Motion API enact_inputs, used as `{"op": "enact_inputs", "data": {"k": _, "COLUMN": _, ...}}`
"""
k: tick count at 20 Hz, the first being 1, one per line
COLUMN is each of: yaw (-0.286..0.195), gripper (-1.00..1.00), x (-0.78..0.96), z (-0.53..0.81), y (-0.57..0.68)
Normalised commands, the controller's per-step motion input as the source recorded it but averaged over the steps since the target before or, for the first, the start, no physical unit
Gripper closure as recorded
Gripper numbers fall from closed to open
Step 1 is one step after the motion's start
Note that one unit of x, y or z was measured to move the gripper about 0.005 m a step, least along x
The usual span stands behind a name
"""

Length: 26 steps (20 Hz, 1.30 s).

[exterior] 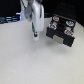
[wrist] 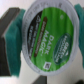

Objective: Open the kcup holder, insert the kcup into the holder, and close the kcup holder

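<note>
The kcup (wrist: 47,42) fills the wrist view, its round white and green "Dark Magic" lid facing the camera. My gripper (wrist: 44,44) is shut on it, with teal finger pads (wrist: 11,37) pressed on both sides. In the exterior view, the gripper (exterior: 35,33) hangs over the table with the small white and green kcup (exterior: 35,35) at its tip. It is to the exterior view's left of the kcup holder (exterior: 61,31) and apart from it. The holder is a black box with a light handle on its front. Several pods show in its upper part, as if a drawer is pulled out.
The white table (exterior: 30,62) spreads under the gripper and in front of the holder. Dark and blue clutter (exterior: 10,20) lies along the back edge at the exterior view's left.
</note>
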Motion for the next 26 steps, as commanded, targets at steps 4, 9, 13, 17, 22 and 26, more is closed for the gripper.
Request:
{"op": "enact_inputs", "data": {"k": 4, "yaw": 0.001, "gripper": 1.0, "x": 0.14, "z": 0.52, "y": 0.73}}
{"op": "enact_inputs", "data": {"k": 9, "yaw": 0.004, "gripper": 1.0, "x": 0.12, "z": 0.42, "y": 0.73}}
{"op": "enact_inputs", "data": {"k": 13, "yaw": 0.037, "gripper": 1.0, "x": 0.07, "z": 0.18, "y": 0.62}}
{"op": "enact_inputs", "data": {"k": 17, "yaw": 0.04, "gripper": 1.0, "x": 0.04, "z": 0.16, "y": 0.64}}
{"op": "enact_inputs", "data": {"k": 22, "yaw": 0.056, "gripper": 1.0, "x": 0.1, "z": 0.11, "y": 0.6}}
{"op": "enact_inputs", "data": {"k": 26, "yaw": 0.074, "gripper": 1.0, "x": 0.25, "z": 0.05, "y": 0.56}}
